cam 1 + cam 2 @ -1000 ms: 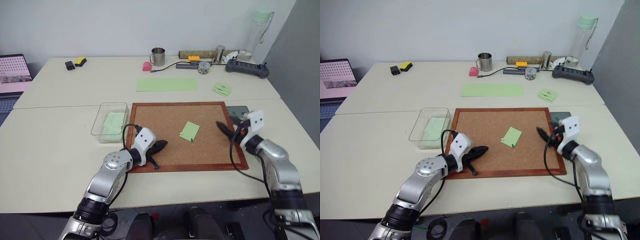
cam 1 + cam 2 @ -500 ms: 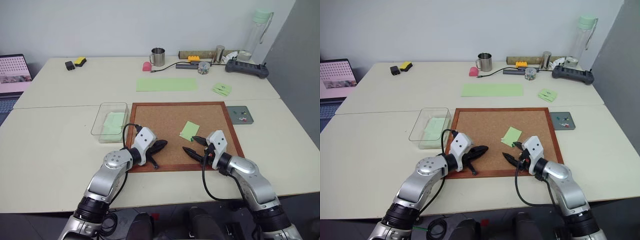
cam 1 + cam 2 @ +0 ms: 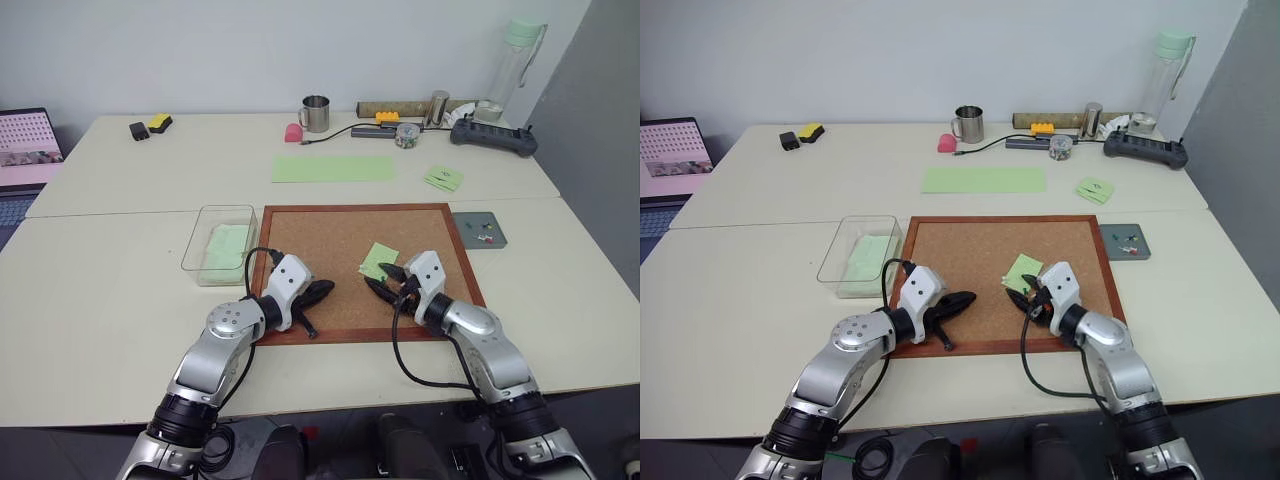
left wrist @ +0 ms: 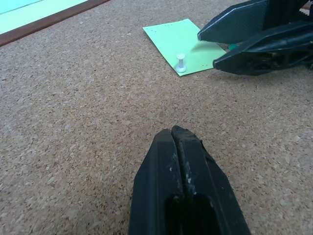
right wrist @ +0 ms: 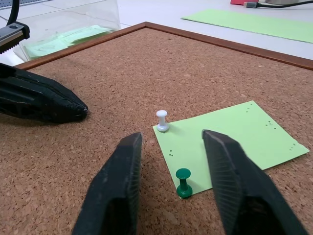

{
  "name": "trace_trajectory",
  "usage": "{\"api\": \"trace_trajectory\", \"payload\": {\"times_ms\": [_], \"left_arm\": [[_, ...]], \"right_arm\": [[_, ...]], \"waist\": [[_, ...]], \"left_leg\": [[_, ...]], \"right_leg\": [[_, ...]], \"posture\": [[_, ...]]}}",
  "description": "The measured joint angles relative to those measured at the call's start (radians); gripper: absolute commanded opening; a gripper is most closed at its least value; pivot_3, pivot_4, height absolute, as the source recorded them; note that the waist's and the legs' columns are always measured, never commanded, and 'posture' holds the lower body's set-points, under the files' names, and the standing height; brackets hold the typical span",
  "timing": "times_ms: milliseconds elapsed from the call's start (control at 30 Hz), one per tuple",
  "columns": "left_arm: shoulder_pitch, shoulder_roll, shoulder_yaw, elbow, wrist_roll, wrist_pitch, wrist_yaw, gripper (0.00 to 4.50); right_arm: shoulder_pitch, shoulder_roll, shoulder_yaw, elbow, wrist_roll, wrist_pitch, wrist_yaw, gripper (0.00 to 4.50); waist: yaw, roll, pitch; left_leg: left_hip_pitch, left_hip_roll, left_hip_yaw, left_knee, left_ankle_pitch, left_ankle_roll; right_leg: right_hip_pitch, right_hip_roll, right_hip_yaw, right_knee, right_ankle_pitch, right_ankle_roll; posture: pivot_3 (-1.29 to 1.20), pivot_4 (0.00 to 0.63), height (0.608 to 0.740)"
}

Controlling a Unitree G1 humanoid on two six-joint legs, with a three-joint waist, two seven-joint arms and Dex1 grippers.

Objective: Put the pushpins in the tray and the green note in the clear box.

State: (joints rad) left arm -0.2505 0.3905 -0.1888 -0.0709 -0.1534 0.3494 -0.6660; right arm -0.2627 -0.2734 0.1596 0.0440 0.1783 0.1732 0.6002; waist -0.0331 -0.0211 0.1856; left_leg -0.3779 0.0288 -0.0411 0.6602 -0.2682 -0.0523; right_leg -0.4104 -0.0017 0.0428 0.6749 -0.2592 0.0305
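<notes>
Now, head view: small light-green square paper note [image 3: 379, 261] lies on brown corkboard [image 3: 330, 240], right pincer [image 3: 384, 280] at its near edge; small dark-grey square tray [image 3: 480, 229] on counter [image 3: 110, 300] beside board.

Left wrist view: left pincer [image 4: 177, 142] shut, empty, above cork.

Right wrist view: right pincer part open, empty, tiny green pushpin [image 5: 184, 182] between fingers; white pushpin [image 5: 162, 121] at corner. Best squeeze green head gently, pull straight up.

Two pushpins [image 5: 184, 182] on one green note [image 5: 234, 139]; one tray [image 3: 480, 229].
</notes>
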Motion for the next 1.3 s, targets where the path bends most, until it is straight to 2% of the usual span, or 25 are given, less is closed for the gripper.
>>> {"api": "trace_trajectory", "payload": {"times_ms": [200, 633, 867, 1100, 1233, 1300], "left_arm": [[0.000, 0.000, 0.000, -0.005, 0.000, 0.010, 0.001, 0.00], [0.001, 0.000, 0.001, -0.008, 0.000, 0.012, 0.001, 0.00], [0.002, 0.004, 0.001, -0.011, 0.000, 0.012, -0.001, 0.00], [0.001, 0.005, 0.001, -0.006, 0.000, 0.008, -0.004, 0.00], [-0.006, 0.005, -0.001, 0.001, 0.000, 0.006, -0.009, 0.00], [-0.012, 0.005, -0.002, 0.006, 0.000, 0.005, -0.016, 0.00]], "right_arm": [[0.000, -0.001, -0.005, 0.000, 0.000, 0.000, 0.000, 0.05], [0.007, 0.006, -0.010, -0.007, 0.001, 0.001, -0.005, 0.01], [0.014, 0.024, -0.043, -0.161, 0.090, 0.044, -0.004, 0.01], [-0.032, 0.039, -0.175, -0.204, 0.209, 0.154, -0.064, 0.01], [-0.140, -0.012, -0.227, -0.127, 0.186, 0.166, -0.136, 0.01], [-0.208, -0.082, -0.277, 0.024, 0.123, 0.150, -0.193, 0.01]], "waist": [[0.000, 0.000, 0.000], [0.000, 0.000, 0.000], [-0.001, 0.000, 0.000], [-0.001, 0.000, 0.000], [-0.001, 0.000, 0.000], [0.000, 0.000, 0.000]], "left_leg": [[0.000, 0.000, 0.000, 0.000, 0.000, 0.000], [0.000, 0.000, 0.000, 0.000, 0.000, 0.000], [-0.001, 0.000, -0.001, 0.000, 0.000, 0.000], [-0.001, 0.000, 0.000, 0.000, 0.000, 0.000], [-0.001, 0.000, 0.000, 0.000, 0.000, 0.000], [-0.001, -0.001, 0.001, 0.000, 0.000, 0.000]], "right_leg": [[0.000, 0.000, 0.000, 0.000, 0.000, 0.000], [0.000, 0.000, 0.000, 0.000, 0.000, 0.000], [-0.001, 0.000, -0.001, 0.000, 0.000, 0.000], [-0.001, 0.000, 0.000, 0.000, 0.000, 0.000], [0.000, 0.000, 0.000, 0.000, 0.000, 0.000], [0.000, 0.000, 0.000, -0.001, 0.000, 0.000]], "posture": [[0.00, 0.150, 0.740], [0.00, 0.150, 0.740], [0.00, 0.150, 0.740], [0.00, 0.150, 0.740], [0.00, 0.150, 0.740], [0.00, 0.150, 0.740]]}}
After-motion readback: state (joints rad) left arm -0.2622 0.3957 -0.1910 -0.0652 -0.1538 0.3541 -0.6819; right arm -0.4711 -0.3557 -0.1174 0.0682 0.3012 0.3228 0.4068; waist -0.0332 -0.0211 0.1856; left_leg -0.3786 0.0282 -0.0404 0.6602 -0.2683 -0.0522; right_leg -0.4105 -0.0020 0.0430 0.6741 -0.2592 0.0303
